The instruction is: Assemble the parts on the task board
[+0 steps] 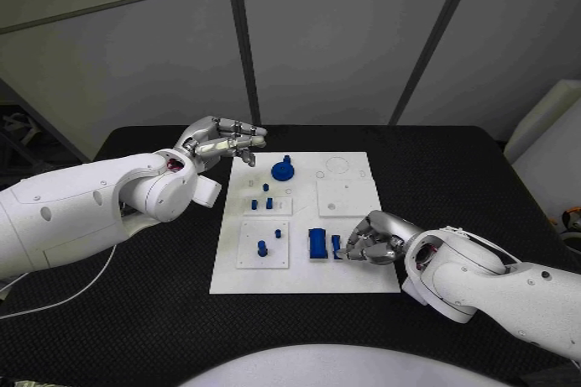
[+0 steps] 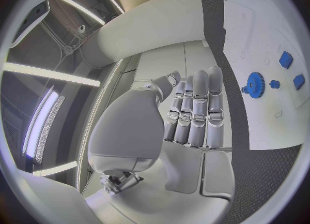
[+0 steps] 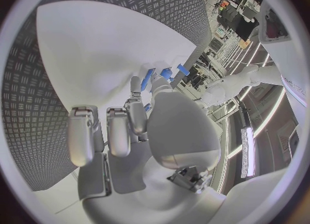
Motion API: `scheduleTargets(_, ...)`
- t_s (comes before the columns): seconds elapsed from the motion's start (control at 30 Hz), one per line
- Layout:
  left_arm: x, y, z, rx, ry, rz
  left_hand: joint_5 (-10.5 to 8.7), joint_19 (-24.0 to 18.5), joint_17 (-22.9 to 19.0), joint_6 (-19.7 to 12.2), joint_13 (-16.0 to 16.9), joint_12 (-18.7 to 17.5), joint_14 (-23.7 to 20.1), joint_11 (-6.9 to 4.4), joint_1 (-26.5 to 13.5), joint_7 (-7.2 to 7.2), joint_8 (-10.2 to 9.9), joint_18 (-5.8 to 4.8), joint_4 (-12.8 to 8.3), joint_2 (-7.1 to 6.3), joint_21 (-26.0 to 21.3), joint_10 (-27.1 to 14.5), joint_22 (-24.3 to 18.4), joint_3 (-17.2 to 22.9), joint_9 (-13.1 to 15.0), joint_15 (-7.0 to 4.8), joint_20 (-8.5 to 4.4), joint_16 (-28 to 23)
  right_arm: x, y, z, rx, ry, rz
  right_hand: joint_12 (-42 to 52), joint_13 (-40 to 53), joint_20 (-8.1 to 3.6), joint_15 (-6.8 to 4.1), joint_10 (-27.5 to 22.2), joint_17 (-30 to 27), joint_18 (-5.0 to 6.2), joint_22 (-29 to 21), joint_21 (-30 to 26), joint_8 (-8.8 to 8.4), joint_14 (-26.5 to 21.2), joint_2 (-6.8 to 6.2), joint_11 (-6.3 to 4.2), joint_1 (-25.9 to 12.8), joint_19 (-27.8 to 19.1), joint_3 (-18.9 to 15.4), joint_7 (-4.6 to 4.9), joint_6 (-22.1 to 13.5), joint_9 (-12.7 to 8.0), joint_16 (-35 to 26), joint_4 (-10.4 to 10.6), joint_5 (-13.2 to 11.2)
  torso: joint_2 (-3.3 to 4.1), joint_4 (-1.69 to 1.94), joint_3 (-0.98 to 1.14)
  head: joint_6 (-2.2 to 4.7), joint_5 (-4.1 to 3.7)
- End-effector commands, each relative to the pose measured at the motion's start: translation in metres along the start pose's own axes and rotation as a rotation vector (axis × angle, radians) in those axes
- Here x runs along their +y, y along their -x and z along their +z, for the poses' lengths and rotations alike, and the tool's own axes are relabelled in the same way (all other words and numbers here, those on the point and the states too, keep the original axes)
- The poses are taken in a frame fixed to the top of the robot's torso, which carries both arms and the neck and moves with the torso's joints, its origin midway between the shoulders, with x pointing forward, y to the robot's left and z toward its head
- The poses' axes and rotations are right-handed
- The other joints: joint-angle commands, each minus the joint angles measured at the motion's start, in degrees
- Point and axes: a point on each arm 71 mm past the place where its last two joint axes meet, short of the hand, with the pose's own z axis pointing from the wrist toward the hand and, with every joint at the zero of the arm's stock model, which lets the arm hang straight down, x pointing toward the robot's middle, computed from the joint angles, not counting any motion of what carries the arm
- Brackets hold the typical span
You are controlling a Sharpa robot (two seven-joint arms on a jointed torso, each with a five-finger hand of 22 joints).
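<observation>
Head view: white task board (image 1: pixel 345 274) lies mid-tabletop (image 1: pixel 460 160), long side running away from the robot. Blue parts are scattered over it: a gear (image 1: pixel 282 169) toward the far end, small pegs (image 1: pixel 262 203) on the middle-left insert, two more pegs (image 1: pixel 263 248) on the near-left insert, and a long block (image 1: pixel 317 243) lying near the board's near centre with a narrower blue piece (image 1: pixel 337 244) just beside it.

Right robot hand (image 1: pixel 373 238) is raised well above the board's near right part, fingers curled and looking close to the narrower piece in this view. Whether it actually grips that piece I cannot tell. Right wrist view shows blue pieces (image 3: pixel 150 79) just past the fingertips (image 3: pixel 137 87), partly hidden, contact unclear.

Left robot hand (image 1: pixel 222 141) is raised off the board's far left corner, fingers loosely spread, holding nothing. In the left wrist view its fingers (image 2: pixel 199 105) are extended side by side, and the gear (image 2: pixel 256 84) lies off to the side, apart from them.

Key relation, as judged: the block pair lies flat, long axis running away from the robot, on the left side of the right hand, which is much the nearer. The gear is nearer the left hand, just toward board centre from it.
</observation>
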Motion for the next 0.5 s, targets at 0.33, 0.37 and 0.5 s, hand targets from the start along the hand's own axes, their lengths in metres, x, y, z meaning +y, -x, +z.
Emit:
scheduleTargets(0.33,-0.0009,-0.001,0.0003,0.01,-0.004,-0.005,0.17,-0.3,-0.1,-0.3,0.1,0.3,-0.5,0.02,-0.1,0.0,0.0,-0.98,0.0,0.63,-0.2,-0.3,-0.1,-0.2,0.0,-0.07,0.11,-0.4,0.0017,-0.001,0.0054,-0.004,0.004,-0.025,0.2,3.0,-0.12,-0.37,0.2,9.1,-0.29,13.7,0.2,0.36,4.7,0.28,0.03,1.0,4.4,-0.4,-0.19,0.0,0.1,0.3,-0.4,-1.0,-0.13,0.0,-0.07,-0.04,0.1)
scheduleTargets(0.37,-0.0009,-0.0008,0.0001,0.01,-0.003,-0.005,0.17,-0.3,-0.1,-0.3,0.1,0.3,-0.5,0.02,-0.1,0.0,0.0,-0.98,0.0,0.63,-0.2,-0.3,-0.1,-0.2,0.0,-0.07,0.11,-0.4,0.0024,-0.0006,0.0045,-0.009,0.01,-0.022,0.2,3.0,-0.12,-0.36,0.2,9.1,-0.3,13.7,0.2,0.36,4.7,0.26,0.04,0.9,4.4,-0.5,-0.17,-0.1,0.1,0.3,-0.3,-1.1,-0.12,-0.05,-0.05,-0.08,0.14)
scheduleTargets(0.5,-0.0009,-0.0004,-0.0002,0.009,-0.003,-0.005,0.17,-0.3,-0.1,-0.3,0.1,0.3,-0.5,0.02,-0.1,0.0,0.0,-0.98,0.0,0.63,-0.2,-0.3,-0.1,-0.2,0.0,-0.07,0.11,-0.4,0.0042,0.0013,0.0006,-0.028,0.035,-0.01,0.1,2.9,-0.12,-0.32,0.2,9.0,-0.27,13.7,0.1,0.36,4.7,0.2,0.12,0.5,4.3,-1.1,-0.08,-0.1,0.1,0.3,0.2,-1.0,-0.16,-0.1,-0.05,0.12,0.12)
